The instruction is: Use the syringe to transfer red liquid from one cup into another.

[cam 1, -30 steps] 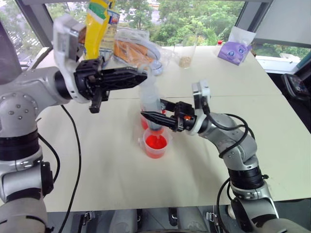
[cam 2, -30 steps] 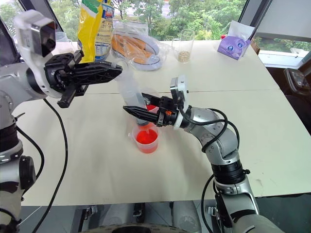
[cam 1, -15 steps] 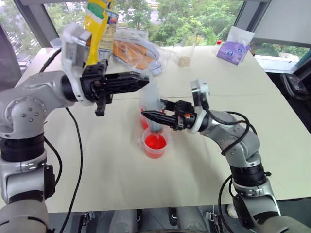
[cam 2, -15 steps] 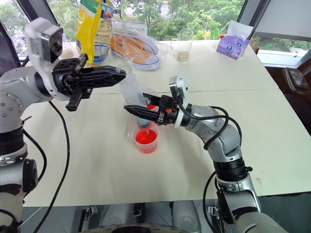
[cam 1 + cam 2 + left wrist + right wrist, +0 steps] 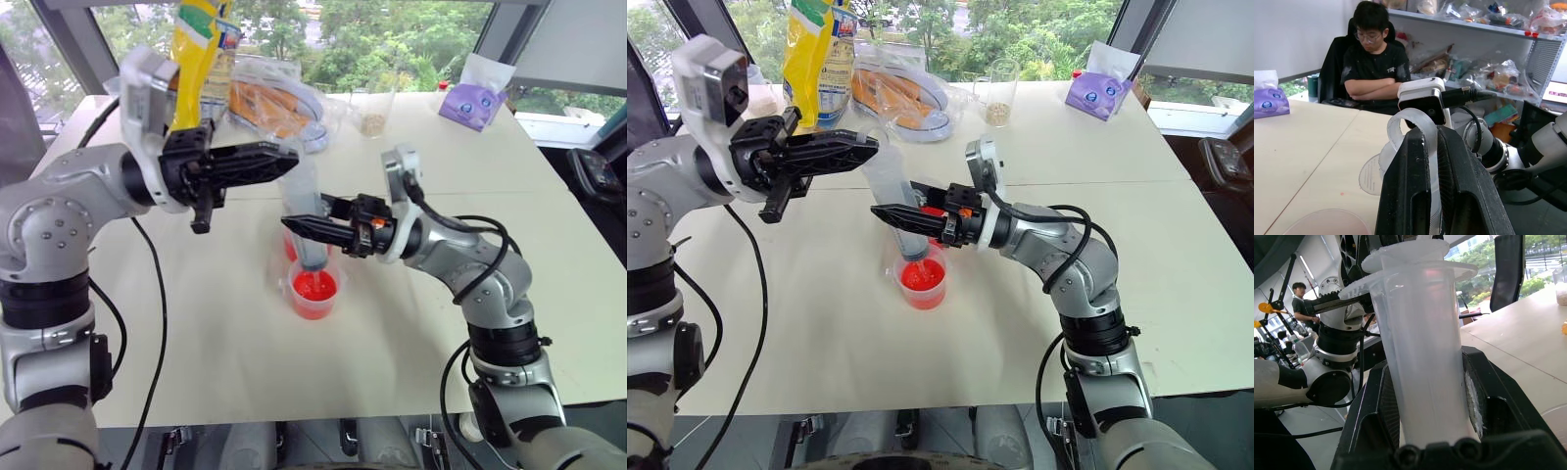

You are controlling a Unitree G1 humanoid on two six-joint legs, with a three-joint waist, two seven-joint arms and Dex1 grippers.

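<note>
The clear syringe (image 5: 306, 208) stands nearly upright over the table, its tip pointing down into the near cup (image 5: 313, 294), which holds red liquid (image 5: 314, 287). My right gripper (image 5: 296, 226) reaches in from the right and is shut on the syringe's lower barrel (image 5: 1420, 357). From the left, my left gripper (image 5: 287, 158) is shut on the plunger's clear ring (image 5: 1411, 121) at the top. A second cup (image 5: 290, 247) with red liquid stands just behind, mostly hidden by the syringe and the right fingers.
At the table's far side are a yellow bag (image 5: 196, 44), a plastic-wrapped food tray (image 5: 269, 103), a glass with grains (image 5: 373, 113) and a purple tissue pack (image 5: 470, 103). A person (image 5: 1374, 58) sits beyond the table in the left wrist view.
My right wrist has rolled a little with the syringe still in its grip. The left gripper stays on the plunger, and the syringe remains over the near cup.
</note>
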